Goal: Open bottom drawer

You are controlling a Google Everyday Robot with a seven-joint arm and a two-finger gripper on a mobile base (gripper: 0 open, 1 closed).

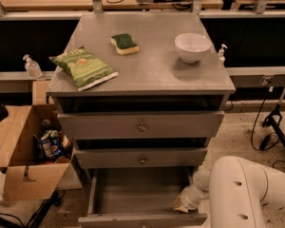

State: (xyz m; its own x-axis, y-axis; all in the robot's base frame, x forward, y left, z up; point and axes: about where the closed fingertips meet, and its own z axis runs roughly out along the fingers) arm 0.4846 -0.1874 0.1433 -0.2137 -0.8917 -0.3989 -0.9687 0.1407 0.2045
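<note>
The bottom drawer (140, 194) of the grey cabinet stands pulled out, its plain grey inside showing and its front panel along the picture's lower edge. My gripper (184, 204) sits at the drawer's right front corner, inside the drawer or just above it, at the end of the white arm (247, 189) that fills the lower right. Above it, the middle drawer (141, 158) and the top drawer (141, 126) are closed, each with a small round knob.
On the cabinet top lie a green chip bag (82, 67), a green and yellow sponge (124, 43) and a white bowl (192, 46). An open cardboard box (19, 151) with items stands left of the cabinet. Cables and a stand leg (275, 122) are on the right.
</note>
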